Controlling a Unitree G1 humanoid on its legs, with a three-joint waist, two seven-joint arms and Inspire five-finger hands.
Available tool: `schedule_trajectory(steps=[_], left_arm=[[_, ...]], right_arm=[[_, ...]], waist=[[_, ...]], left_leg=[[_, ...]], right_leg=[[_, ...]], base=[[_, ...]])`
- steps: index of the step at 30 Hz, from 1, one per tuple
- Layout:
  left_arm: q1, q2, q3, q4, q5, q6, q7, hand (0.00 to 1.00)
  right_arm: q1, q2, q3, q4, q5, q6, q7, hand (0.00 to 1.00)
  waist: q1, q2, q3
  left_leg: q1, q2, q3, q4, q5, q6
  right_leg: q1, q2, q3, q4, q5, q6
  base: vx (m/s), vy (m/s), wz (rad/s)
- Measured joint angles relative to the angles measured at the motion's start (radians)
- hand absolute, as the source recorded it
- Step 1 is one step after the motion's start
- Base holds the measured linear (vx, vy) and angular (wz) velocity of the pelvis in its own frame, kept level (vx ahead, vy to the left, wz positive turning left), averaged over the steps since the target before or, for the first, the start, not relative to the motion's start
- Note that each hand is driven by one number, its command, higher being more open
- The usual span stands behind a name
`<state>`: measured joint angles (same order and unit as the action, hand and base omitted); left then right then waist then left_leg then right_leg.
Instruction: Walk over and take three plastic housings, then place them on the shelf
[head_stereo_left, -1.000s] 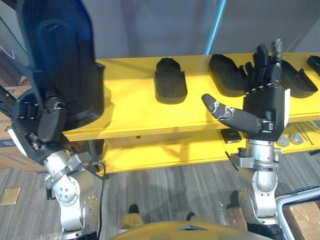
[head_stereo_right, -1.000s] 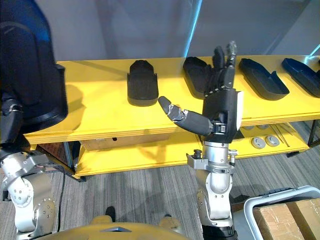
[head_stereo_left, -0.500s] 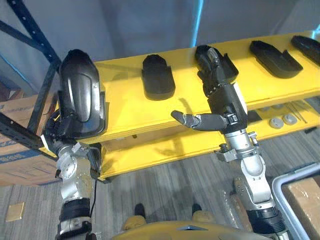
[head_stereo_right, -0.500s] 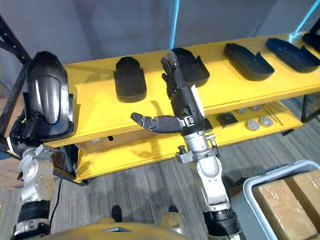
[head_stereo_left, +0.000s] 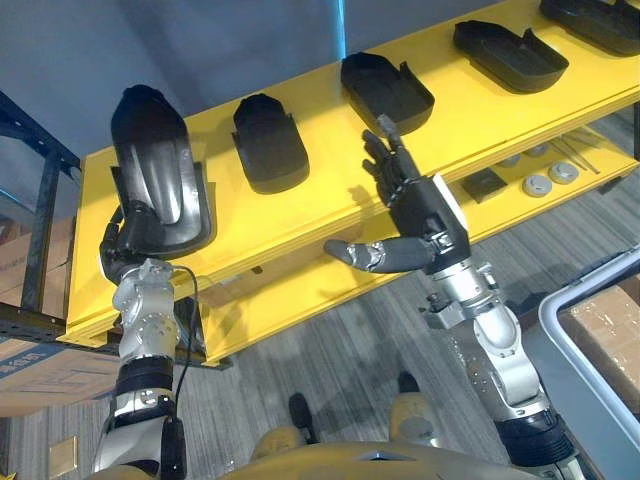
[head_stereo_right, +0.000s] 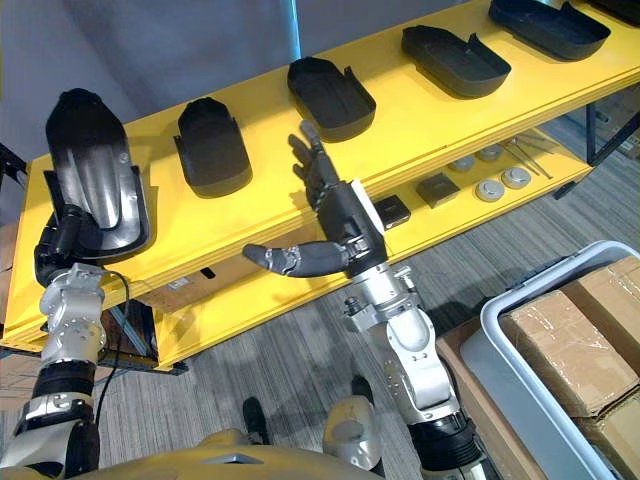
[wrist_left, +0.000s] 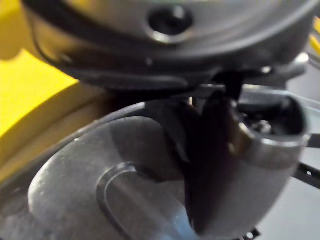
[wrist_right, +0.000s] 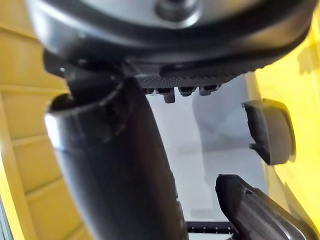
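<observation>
Left hand — fingers clamped on the near end of a large glossy black plastic housing. The housing is elongated, rounded at the far end, with a raised rim and a smooth central ridge. It lies over the left end of the yellow shelf. Five smaller black moulded housings sit in a row along the top board to its right. Right hand — fingers straight and apart, thumb spread, holding nothing, at the shelf's front edge, centre. Brown cardboard boxes stand low at far right.
</observation>
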<state>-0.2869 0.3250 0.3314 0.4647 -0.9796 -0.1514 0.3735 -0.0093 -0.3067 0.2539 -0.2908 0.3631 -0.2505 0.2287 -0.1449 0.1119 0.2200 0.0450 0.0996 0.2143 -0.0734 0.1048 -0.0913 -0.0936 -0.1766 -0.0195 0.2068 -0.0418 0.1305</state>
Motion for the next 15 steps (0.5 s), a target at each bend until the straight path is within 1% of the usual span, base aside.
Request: schedule_trajectory(steps=[4, 6, 7, 10, 12, 15], left_arm=[[-0.002, 0.001, 0.037, 0.0, -0.004, 0.001, 0.071, 0.0], [-0.002, 0.005, 0.049, 0.0, -0.004, 0.001, 0.088, 0.0], [-0.005, 0.013, 0.05, 0.0, -0.004, 0.001, 0.1, 0.0], [-0.015, 0.021, 0.05, 0.001, -0.004, 0.005, 0.114, 0.0], [-0.037, 0.033, 0.049, 0.006, -0.004, 0.029, 0.121, 0.0], [-0.048, 0.048, 0.049, 0.008, -0.004, 0.071, 0.095, 0.0]], right_arm=[[0.006, 0.0, 0.043, -0.023, -0.001, 0.001, 0.0, 1.0], [0.005, 0.0, 0.05, -0.051, 0.001, 0.0, 0.0, 1.0], [0.004, 0.0, 0.057, -0.083, 0.004, 0.0, 0.001, 1.0], [-0.003, 0.0, 0.078, -0.116, 0.005, 0.0, 0.008, 1.0], [-0.018, 0.0, 0.112, -0.12, 0.005, 0.001, 0.008, 1.0], [-0.042, 0.0, 0.151, -0.121, 0.005, 0.002, 0.005, 1.0]], waist=[[0.003, 0.01, 0.017], [0.003, 0.013, 0.027], [0.003, 0.016, 0.043], [0.003, 0.018, 0.047], [0.005, 0.017, 0.053], [0.005, 0.022, 0.065]], left_leg=[[0.0, -0.008, -0.003, 0.002, 0.0, 0.001], [-0.003, -0.012, -0.003, 0.003, 0.001, 0.001], [-0.004, -0.015, -0.004, 0.008, 0.0, 0.002], [-0.028, -0.019, -0.005, 0.021, -0.003, 0.006], [-0.041, -0.02, -0.006, 0.03, -0.003, 0.006], [-0.053, -0.019, -0.006, 0.037, -0.004, 0.007]], right_leg=[[-0.016, -0.012, -0.004, 0.046, -0.025, 0.001], [-0.025, -0.016, -0.003, 0.062, -0.033, 0.002], [-0.03, -0.021, -0.003, 0.077, -0.041, 0.002], [-0.052, -0.029, -0.005, 0.094, -0.049, 0.005], [-0.064, -0.032, -0.006, 0.107, -0.049, 0.005], [-0.066, -0.034, -0.013, 0.11, -0.051, 0.003]], base=[[-0.02, -0.015, 0.05], [-0.02, -0.01, 0.03], [-0.03, -0.011, 0.04], [-0.03, -0.013, 0.08], [-0.02, -0.013, 0.07], [-0.02, -0.014, 0.07]])
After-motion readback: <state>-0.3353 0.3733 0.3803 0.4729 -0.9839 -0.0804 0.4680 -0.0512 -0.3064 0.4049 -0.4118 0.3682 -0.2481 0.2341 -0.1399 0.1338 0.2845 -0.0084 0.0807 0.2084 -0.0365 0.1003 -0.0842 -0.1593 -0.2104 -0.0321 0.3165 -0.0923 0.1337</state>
